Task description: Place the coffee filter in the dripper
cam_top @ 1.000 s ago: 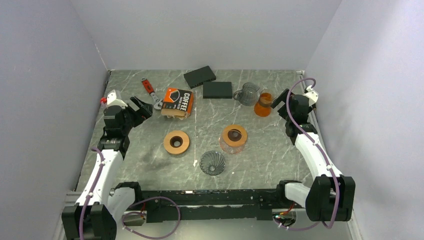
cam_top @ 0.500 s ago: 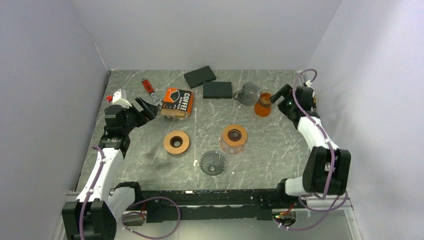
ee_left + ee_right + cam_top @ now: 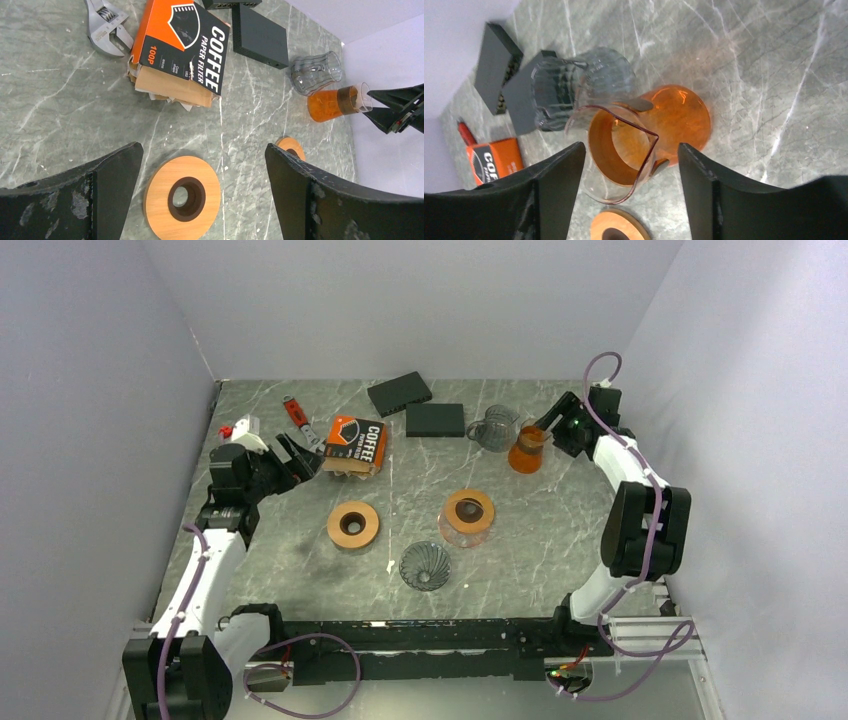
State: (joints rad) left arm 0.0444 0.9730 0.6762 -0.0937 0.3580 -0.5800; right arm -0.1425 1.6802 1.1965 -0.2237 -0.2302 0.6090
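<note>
The orange and black coffee filter box (image 3: 357, 442) lies at the back left, with brown paper filters (image 3: 170, 85) sticking out of its near end; it also shows in the left wrist view (image 3: 182, 40). A grey ribbed cone dripper (image 3: 425, 565) sits near the front middle. My left gripper (image 3: 298, 455) is open and empty, just left of the box; in its wrist view (image 3: 202, 146) it hovers over a wooden ring (image 3: 182, 197). My right gripper (image 3: 547, 430) is open at the back right, its jaws either side of an orange glass carafe (image 3: 649, 132) without gripping it (image 3: 631, 145).
A glass vessel with a wooden collar (image 3: 467, 515) stands mid-table. A ribbed grey glass jug (image 3: 493, 427) stands beside the carafe (image 3: 526, 450). Two black boxes (image 3: 399, 393) (image 3: 435, 419) lie at the back. A wrench (image 3: 102, 32) with a red handle lies left of the filter box.
</note>
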